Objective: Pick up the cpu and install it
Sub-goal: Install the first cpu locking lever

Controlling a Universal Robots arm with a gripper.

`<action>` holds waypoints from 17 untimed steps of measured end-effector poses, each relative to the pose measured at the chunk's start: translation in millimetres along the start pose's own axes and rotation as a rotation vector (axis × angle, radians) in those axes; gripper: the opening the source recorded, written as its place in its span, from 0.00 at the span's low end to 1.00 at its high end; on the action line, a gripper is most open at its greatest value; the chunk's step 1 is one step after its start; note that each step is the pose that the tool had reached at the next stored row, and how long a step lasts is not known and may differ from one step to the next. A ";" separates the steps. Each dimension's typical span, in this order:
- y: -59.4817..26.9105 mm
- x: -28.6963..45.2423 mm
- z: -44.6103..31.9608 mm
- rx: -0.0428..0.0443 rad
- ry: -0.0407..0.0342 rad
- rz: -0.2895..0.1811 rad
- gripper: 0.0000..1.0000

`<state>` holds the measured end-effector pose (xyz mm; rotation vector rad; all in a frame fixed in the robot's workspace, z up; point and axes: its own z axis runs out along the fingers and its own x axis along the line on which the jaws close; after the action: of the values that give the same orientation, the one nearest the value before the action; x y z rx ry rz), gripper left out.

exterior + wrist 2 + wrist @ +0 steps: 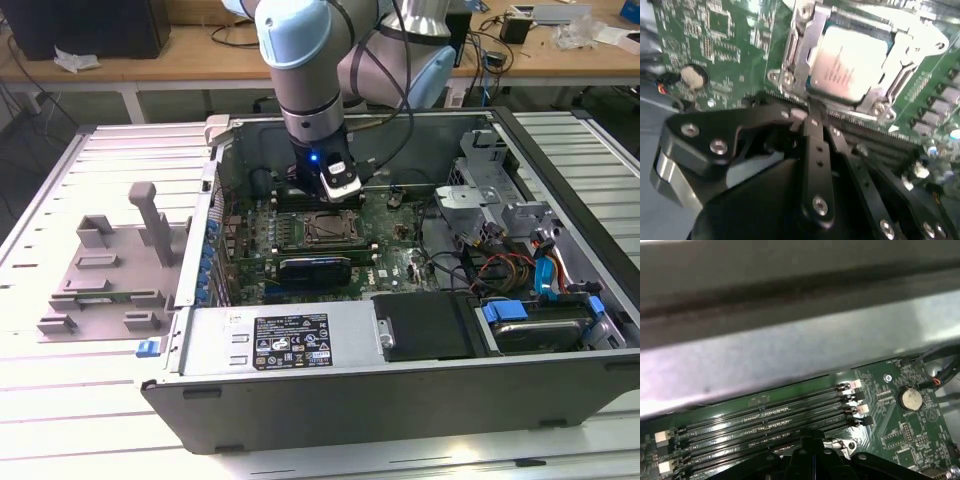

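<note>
The gripper (810,114) has its fingers pressed together with nothing between them, and it hangs low over the memory slots (765,415). The cpu (850,62) lies in the socket (328,230), inside the metal frame (801,50), just beyond the fingertips. In the exterior view this is the near side of the gripper. The cpu is square, so no long axis matters. Whether the frame is latched I cannot tell. The black linkage (815,160) partly hides the tips.

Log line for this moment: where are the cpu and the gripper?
cpu: lying in motherboard socket | gripper: beside socket, over memory slots, not holding cpu | arm: inside open computer case
</note>
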<state>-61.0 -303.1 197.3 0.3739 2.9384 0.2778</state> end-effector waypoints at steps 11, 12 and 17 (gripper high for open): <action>3.8 -3.3 -16.5 0.1610 -0.0130 -0.025 0.11; 3.8 -3.5 -16.7 0.2083 -0.0113 -0.032 0.11; 3.9 -3.8 -16.8 0.2578 -0.0095 -0.040 0.11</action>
<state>-59.7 -303.2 214.9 0.3480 2.9734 -0.1096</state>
